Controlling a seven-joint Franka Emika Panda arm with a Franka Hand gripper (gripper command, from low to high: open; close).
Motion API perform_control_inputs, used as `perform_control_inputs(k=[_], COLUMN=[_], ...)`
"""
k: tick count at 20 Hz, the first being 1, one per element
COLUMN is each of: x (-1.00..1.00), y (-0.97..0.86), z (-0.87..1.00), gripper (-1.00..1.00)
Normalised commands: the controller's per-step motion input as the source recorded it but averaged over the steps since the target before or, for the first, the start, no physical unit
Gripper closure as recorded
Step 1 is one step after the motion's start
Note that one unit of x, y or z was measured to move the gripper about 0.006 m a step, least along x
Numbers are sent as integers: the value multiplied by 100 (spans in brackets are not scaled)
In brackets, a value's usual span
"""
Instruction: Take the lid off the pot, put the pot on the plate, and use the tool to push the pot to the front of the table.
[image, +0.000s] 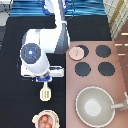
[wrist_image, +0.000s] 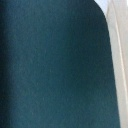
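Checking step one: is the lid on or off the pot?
Off: lid lies on the stove; pot shows its contents. Gripper above the tool.
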Motion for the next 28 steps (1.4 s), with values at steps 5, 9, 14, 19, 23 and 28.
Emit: perform_control_inputs(k=[5,9,14,19,23,28], x=[-100,-100,-78,-62,-40,-6], y=[-24,-27,1,22,-2,-20], z=[-65,-56,66,84,91,81], gripper=[100,100,-100,-100,-100,-100])
